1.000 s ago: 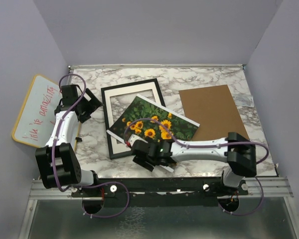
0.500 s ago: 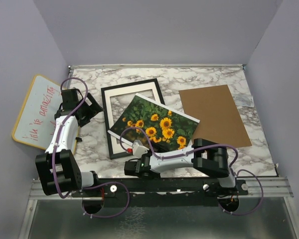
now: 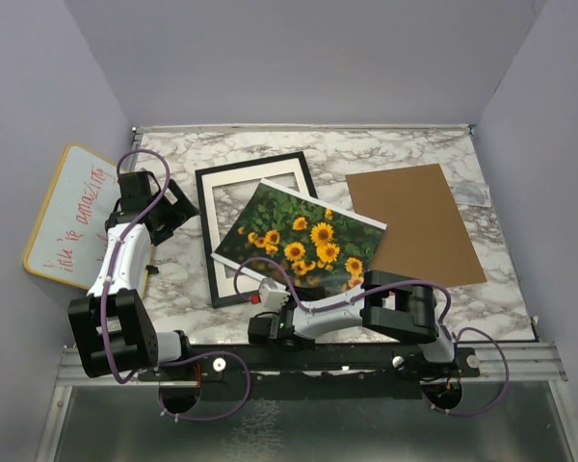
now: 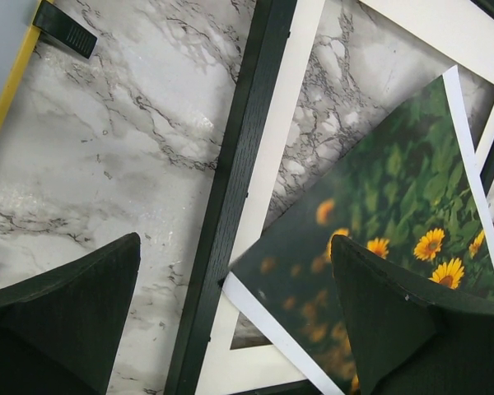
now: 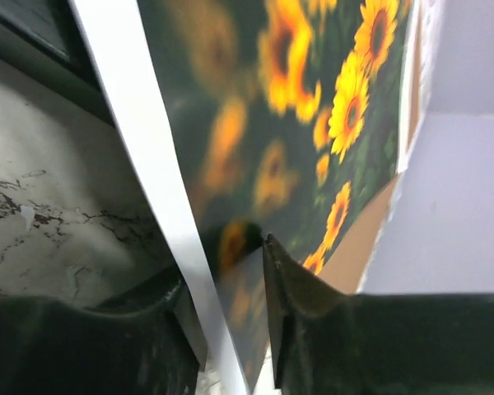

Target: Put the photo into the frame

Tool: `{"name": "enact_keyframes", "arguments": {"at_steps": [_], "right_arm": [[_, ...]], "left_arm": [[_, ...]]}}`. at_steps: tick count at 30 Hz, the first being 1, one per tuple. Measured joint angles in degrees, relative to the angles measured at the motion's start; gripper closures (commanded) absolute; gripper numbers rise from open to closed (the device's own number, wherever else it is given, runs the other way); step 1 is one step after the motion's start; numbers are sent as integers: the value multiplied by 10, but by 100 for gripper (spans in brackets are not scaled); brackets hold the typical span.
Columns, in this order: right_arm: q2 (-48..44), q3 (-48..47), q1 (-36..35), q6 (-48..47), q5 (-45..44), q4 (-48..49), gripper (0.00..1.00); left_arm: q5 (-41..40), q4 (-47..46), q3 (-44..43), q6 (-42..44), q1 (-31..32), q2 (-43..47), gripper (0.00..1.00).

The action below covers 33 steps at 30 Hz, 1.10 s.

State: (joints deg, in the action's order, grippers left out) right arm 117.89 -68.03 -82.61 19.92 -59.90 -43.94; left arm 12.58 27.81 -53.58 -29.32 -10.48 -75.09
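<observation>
Marble-patterned tabletop point(image 3: 385, 144) is filling a lavender-walled booth, and the frame point(image 3: 205, 231) is lying flat on it at about 10 o'clock from the table's centre, with a white mat point(image 4: 278, 148) sitting inside its rails. The photo point(image 3: 303, 231) is lying picture side up and skewed. Its 9 o'clock corner is overlapping the frame and its 3 o'clock corner is reaching onto the brown backing board point(image 3: 414, 217), so it is resting across things rather than sitting in the opening.

The right gripper point(image 5: 226, 263) is working at the photo's 6 o'clock edge, with its fingers standing narrowly apart on either side of the white edge strip. Whether they are already pressing the print is not showing. Taking that edge is probably meant to give the arm a handle for turning the print square to the frame.

The left gripper point(image 4: 235, 240) is hovering with its fingers spread wide above the frame's 9 o'clock rail, touching nothing, likely waiting to steady the frame. A whiteboard point(image 3: 67, 217) is leaning at 9 o'clock, uninvolved.
</observation>
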Motion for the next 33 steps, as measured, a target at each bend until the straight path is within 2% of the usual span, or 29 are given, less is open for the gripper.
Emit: {"name": "enact_keyframes", "arguments": {"at_steps": [3,6,14,22,25,33], "right_arm": [[0,9,0,-5,19,22,92],[-12,15,0,-13,40,29,99],[-113,-1,3,-25,175,37,99],[-197,-70,22,-47,317,32,100],[-221,-92,68,-50,409,36,100],[-261,-105,278,-29,728,115,100]], "left_arm": [[0,1,0,0,0,0,2],[0,2,0,-1,0,1,2],[-2,9,-19,-3,0,8,2],[-31,15,-118,-13,0,7,1],[-44,15,-152,-19,0,5,1],[-56,14,-207,-43,0,-7,1]]}}
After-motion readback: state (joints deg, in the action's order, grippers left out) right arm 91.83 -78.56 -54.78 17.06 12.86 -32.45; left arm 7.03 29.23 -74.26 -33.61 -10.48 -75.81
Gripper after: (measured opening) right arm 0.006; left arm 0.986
